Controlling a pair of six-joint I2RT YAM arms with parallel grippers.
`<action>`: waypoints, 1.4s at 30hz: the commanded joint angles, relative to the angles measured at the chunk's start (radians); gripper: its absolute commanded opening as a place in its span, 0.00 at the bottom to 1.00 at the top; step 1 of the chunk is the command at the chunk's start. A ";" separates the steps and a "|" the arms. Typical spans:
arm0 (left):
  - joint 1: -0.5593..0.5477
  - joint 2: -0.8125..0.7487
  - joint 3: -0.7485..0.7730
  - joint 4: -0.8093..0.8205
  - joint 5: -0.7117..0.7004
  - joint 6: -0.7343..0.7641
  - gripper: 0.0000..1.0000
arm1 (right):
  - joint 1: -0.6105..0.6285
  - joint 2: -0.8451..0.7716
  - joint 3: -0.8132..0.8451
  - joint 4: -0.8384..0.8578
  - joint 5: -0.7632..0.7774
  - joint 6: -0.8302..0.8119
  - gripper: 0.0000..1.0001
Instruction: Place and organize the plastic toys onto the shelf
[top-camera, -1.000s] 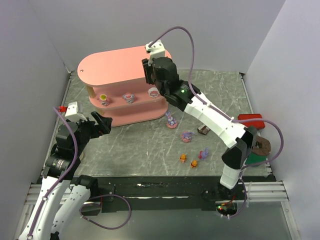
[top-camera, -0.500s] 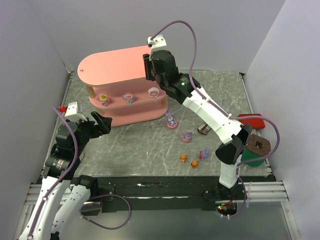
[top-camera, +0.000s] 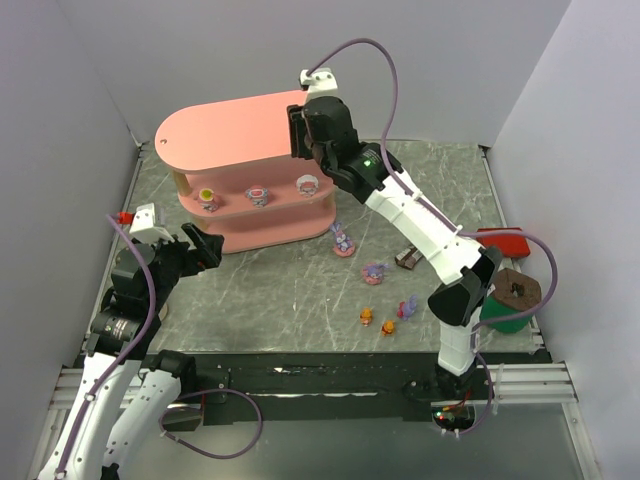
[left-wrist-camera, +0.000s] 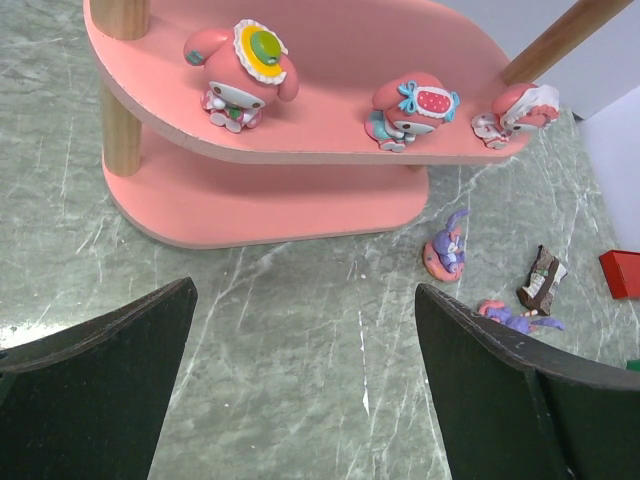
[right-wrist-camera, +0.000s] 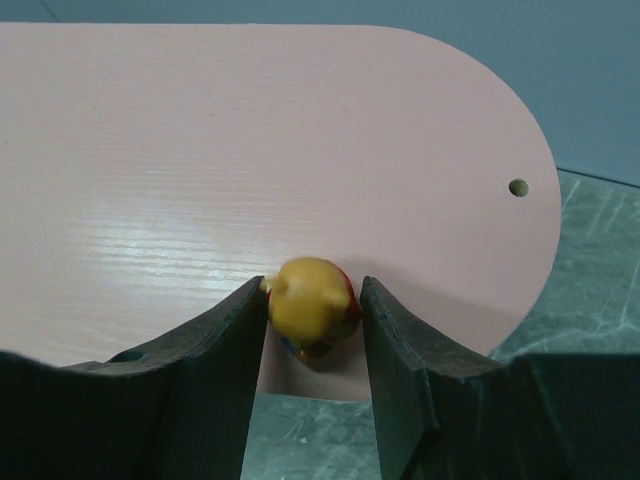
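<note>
The pink shelf (top-camera: 230, 130) stands at the back left. Over the right end of its top tier (right-wrist-camera: 250, 150) my right gripper (right-wrist-camera: 313, 285) has a yellow bear (right-wrist-camera: 310, 300) between its fingers. The bear looks blurred, and a thin gap shows on its right side. Three pink-white toys (top-camera: 257, 194) (left-wrist-camera: 412, 105) stand in a row on the middle tier. Three purple toys (top-camera: 375, 271) and two orange bears (top-camera: 367, 317) lie on the table. My left gripper (top-camera: 205, 248) (left-wrist-camera: 305, 300) hangs open and empty over the table, in front of the shelf.
A brown-wrapped snack bar (top-camera: 406, 260) lies among the purple toys. A red flat box (top-camera: 502, 240) and a green object with a brown top (top-camera: 510, 300) sit at the right edge. Grey walls close in the table.
The right arm has stayed almost in place over the top tier. Its jaws have widened slightly. The left arm has not moved.
</note>
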 joint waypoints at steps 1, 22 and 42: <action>0.008 -0.002 0.000 0.019 0.014 0.011 0.96 | -0.011 0.029 0.040 -0.038 0.006 0.008 0.57; 0.011 -0.004 0.000 0.019 0.015 0.011 0.96 | -0.012 -0.040 -0.040 0.034 0.017 -0.007 0.78; 0.015 -0.027 -0.001 0.016 0.005 0.014 0.96 | -0.012 -0.371 -0.322 0.196 -0.058 -0.027 0.92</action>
